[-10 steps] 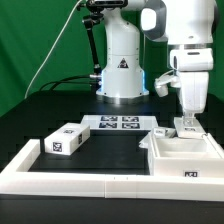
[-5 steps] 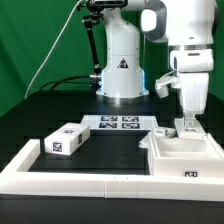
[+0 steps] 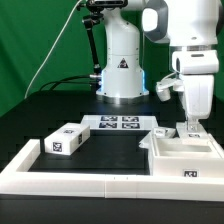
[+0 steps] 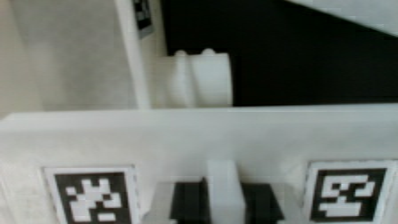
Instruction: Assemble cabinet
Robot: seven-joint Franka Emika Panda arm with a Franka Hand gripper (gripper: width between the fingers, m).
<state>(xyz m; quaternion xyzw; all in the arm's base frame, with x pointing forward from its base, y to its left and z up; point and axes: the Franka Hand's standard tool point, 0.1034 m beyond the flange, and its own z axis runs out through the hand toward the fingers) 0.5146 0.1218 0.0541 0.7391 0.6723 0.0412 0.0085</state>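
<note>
Gripper (image 3: 189, 127) low at right of the exterior frame, fingers (image 4: 185, 203) pinched on a small white part at the back edge of the cabinet (image 3: 200, 150). Cabinet sits lower right, open side up, long axis across the frame, close against the rail frame (image 3: 90, 183). Small box part (image 3: 64, 141) lies lower left, angled, with open table (image 3: 115, 152) between. Wrist view is blurred and the fingertips are cut off.

White cabinet (image 3: 170, 165) (black-and-white square tags (image 4: 89, 195))
</note>
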